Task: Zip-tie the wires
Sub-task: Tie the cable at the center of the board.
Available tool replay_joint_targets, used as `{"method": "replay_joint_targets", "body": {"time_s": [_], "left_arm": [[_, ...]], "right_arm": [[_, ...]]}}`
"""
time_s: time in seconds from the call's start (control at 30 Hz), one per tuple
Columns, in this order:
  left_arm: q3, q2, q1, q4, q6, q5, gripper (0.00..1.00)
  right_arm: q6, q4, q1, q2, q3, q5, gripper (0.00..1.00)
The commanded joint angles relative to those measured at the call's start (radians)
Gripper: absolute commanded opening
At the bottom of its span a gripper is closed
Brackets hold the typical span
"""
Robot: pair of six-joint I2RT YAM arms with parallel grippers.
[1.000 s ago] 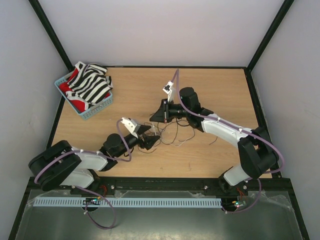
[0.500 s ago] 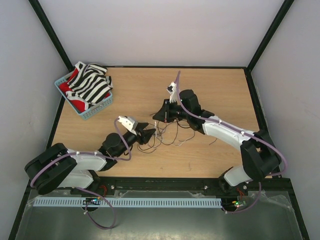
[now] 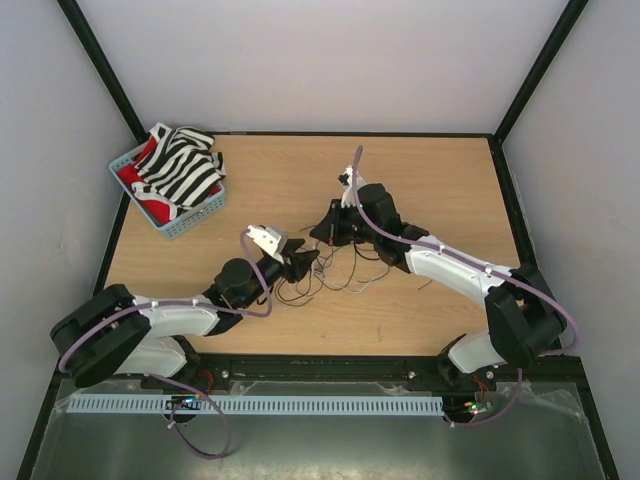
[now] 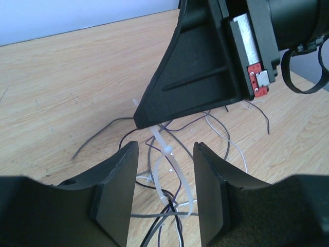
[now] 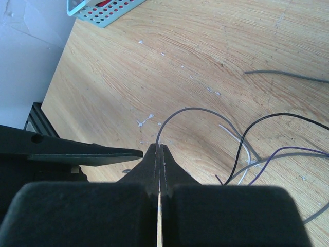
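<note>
The wires (image 3: 345, 275) lie in a loose tangle of thin dark and pale strands on the wooden table (image 3: 430, 180) between my two grippers. A translucent white zip tie (image 4: 160, 140) is looped round several of them (image 4: 153, 214). My left gripper (image 4: 165, 149) is open, with one jaw on each side of that loop, touching nothing. My right gripper (image 5: 160, 146) is shut on the zip tie's tail, just above and beyond the loop. In the top view the left gripper (image 3: 303, 262) sits just below and left of the right gripper (image 3: 322, 232).
A light blue basket (image 3: 195, 222) holding a black-and-white striped cloth (image 3: 182, 165) and something red stands at the table's far left; its corner (image 5: 97, 7) shows in the right wrist view. Dark frame posts edge the table.
My left gripper has moved up and right, closing in on the right gripper and the zip tie loop. My right gripper has shifted slightly right, still shut.
</note>
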Motion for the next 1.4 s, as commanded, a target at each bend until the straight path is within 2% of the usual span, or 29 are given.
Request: {"method": "replay_joint_targets", "body": {"time_s": [0.0,0.37,0.67,0.9,1.1,1.27,1.37], "left_arm": [[0.049,0.021,-0.009,-0.006,0.024,-0.032,0.48],[0.084,0.057,-0.012,-0.059,0.021,-0.058,0.39],[0.082,0.056,-0.012,-0.061,0.022,-0.046,0.21],[0.050,0.053,-0.016,-0.063,0.000,-0.040,0.14],[0.021,0.064,-0.043,-0.064,-0.023,-0.072,0.09],[0.020,0.093,-0.082,-0.063,-0.021,-0.120,0.00],[0.025,0.106,-0.095,-0.062,-0.027,-0.132,0.00]], "right_arm": [[0.010,-0.005,0.009,-0.020,-0.004,0.019,0.00],[0.005,-0.008,0.009,-0.028,-0.005,0.022,0.00],[0.002,-0.006,0.009,-0.020,-0.002,0.031,0.00],[-0.011,-0.018,0.009,-0.016,0.042,0.088,0.00],[-0.010,-0.019,0.009,-0.004,0.080,0.133,0.00],[-0.010,-0.017,0.009,0.002,0.097,0.145,0.00],[-0.009,-0.017,0.009,0.005,0.100,0.148,0.00]]}}
